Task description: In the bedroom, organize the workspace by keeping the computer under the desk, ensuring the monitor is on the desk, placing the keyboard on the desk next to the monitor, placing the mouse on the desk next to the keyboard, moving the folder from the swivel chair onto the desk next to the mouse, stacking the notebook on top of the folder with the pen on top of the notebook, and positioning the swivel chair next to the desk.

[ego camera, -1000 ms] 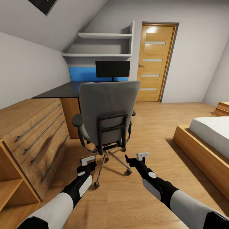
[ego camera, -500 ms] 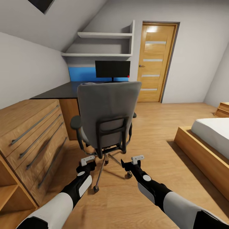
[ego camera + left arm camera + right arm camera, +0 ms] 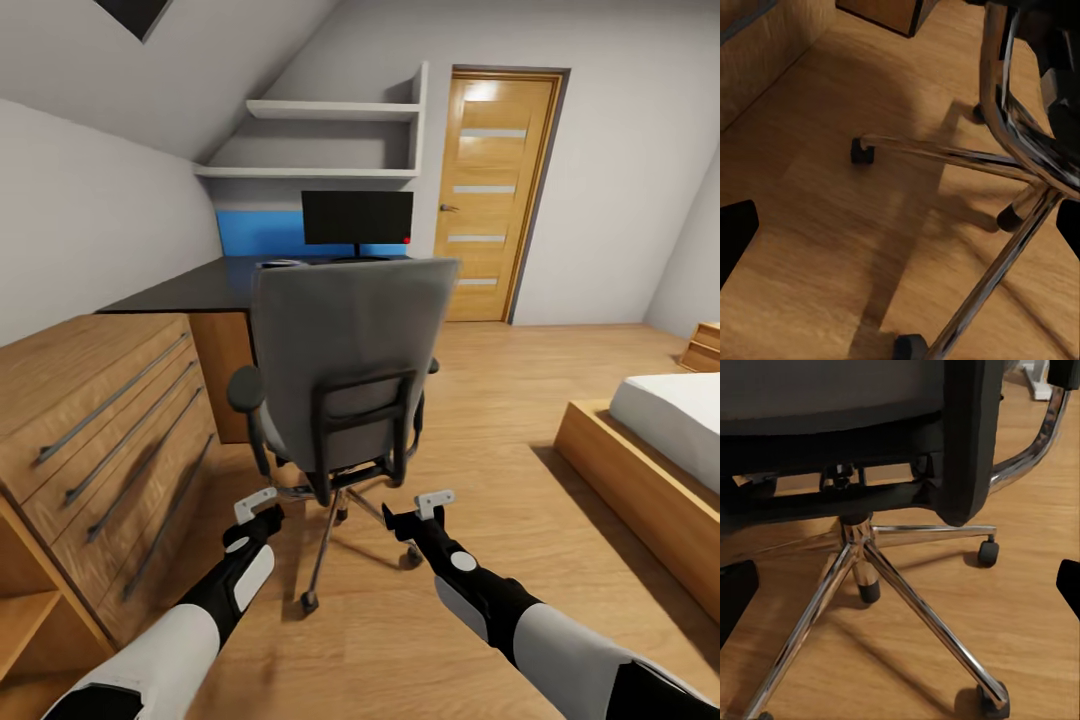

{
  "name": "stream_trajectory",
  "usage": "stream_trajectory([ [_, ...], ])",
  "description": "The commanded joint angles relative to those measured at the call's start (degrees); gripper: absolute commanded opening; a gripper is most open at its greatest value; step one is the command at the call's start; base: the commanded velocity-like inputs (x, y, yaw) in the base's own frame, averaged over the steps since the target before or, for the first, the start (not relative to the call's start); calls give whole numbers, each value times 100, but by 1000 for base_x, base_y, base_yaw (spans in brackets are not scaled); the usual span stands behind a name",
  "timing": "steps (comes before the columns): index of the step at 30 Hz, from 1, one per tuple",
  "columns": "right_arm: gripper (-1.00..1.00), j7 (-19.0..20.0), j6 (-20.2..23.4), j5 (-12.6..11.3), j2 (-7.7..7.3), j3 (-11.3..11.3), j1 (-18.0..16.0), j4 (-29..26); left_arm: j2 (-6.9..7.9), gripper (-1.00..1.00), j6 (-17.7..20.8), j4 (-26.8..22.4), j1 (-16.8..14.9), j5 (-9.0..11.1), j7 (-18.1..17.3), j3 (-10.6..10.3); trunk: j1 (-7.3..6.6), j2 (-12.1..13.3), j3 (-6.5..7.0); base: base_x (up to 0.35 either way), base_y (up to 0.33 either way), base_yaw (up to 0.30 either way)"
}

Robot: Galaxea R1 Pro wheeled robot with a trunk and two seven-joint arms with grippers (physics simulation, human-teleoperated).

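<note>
Head view: swivel chair (image 3: 345,350) is seen at 12 o'clock before the worktop (image 3: 190,288), monitor (image 3: 357,218) upon it. Left tool (image 3: 262,508) and right tool (image 3: 410,515) are spread open, empty, near the chair's base.

From my head, the camera looks forward and down over both my arms at the back of the swivel chair (image 3: 345,370), with the desk (image 3: 190,288) and monitor (image 3: 357,218) farther off. My left wrist camera looks down, close to the wood floor (image 3: 810,247), at the chair's chrome base. My right wrist camera, low and close behind the chair, shares that base.
</note>
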Motion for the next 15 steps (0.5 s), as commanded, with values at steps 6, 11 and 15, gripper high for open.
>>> stream_trajectory([
  [6, 100, -50, -13, -39, -6, 37, -7, 8, 57, 100, -195, 3, -3, 66, 38, 19, -1, -2, -5, 0, 71, 0],
  [11, 100, -52, -10, -40, -6, 31, -7, 10, 121, 100, -237, 4, -3, 69, 38, 33, -1, -2, -5, 161, 10, 0],
  [15, 100, -52, -9, -40, -6, 23, -7, 11, 175, 100, -252, -1, -3, 71, 40, 389, -1, -2, -5, 78, 1, 0],
])
